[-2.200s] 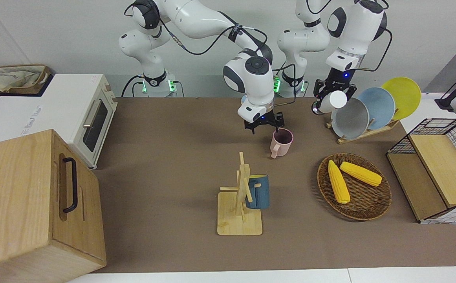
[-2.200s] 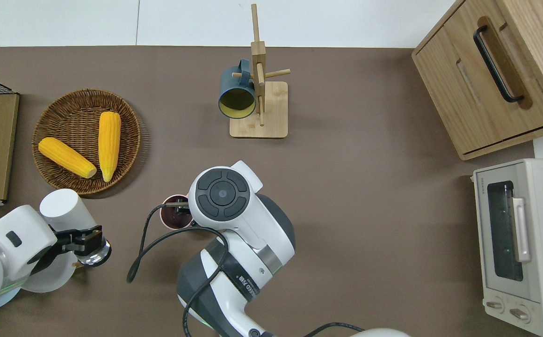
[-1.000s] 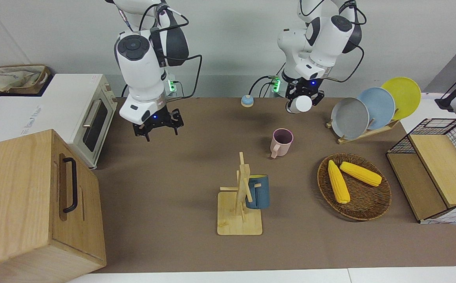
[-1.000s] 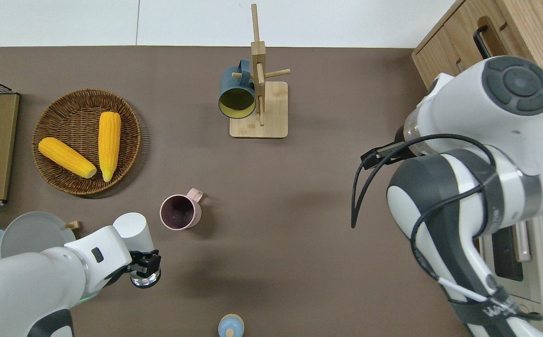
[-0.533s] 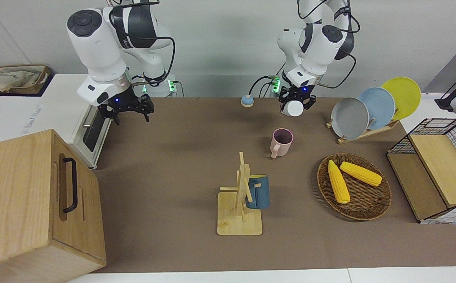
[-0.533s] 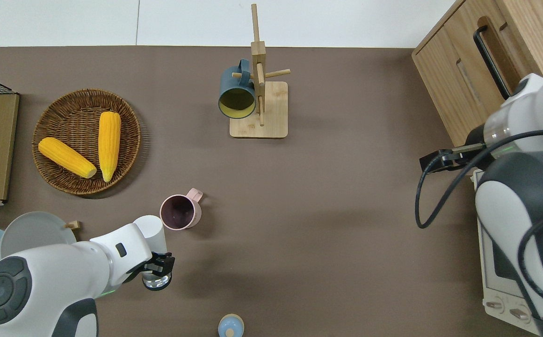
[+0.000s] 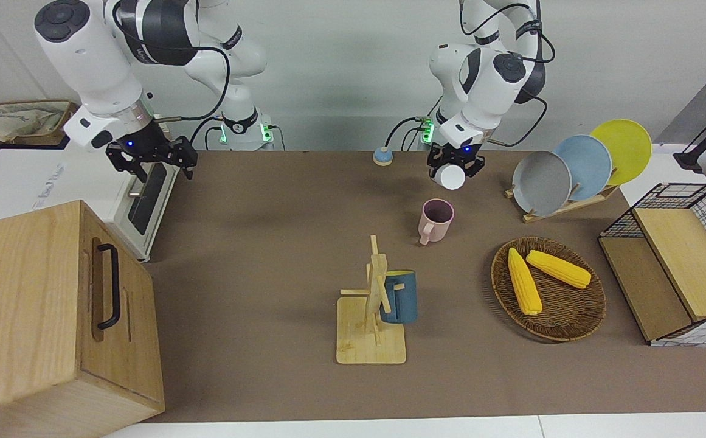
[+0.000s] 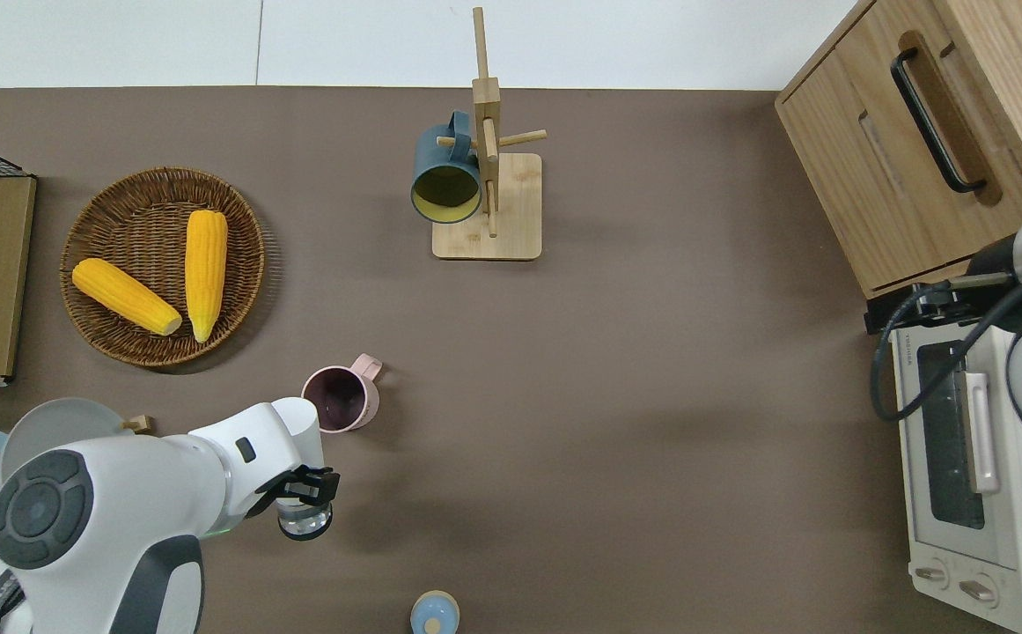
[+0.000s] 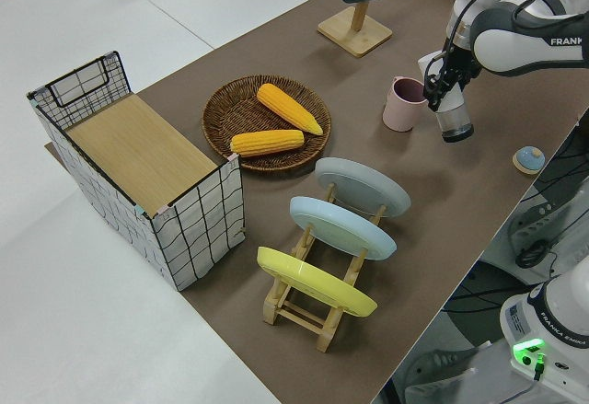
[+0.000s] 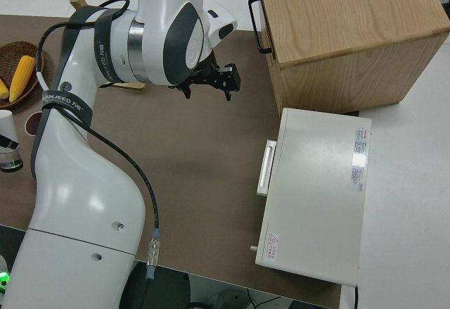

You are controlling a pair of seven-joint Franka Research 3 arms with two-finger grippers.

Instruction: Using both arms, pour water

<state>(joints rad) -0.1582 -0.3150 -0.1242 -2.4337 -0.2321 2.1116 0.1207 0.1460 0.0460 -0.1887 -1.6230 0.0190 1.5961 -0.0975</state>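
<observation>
Overhead view: the left gripper [image 8: 304,495] has its jaws clenched on a white bottle [image 8: 297,423], tipped so its far end is close beside the pink mug [image 8: 340,399] standing on the worktop [image 8: 616,352]. The right gripper [image 7: 152,157] hangs with jaws released and empty beside the toaster oven [image 8: 968,458].

Woven wicker basket [image 7: 571,316], matt brown table mat [image 7: 267,274], wooden mug stand [image 7: 372,316]
</observation>
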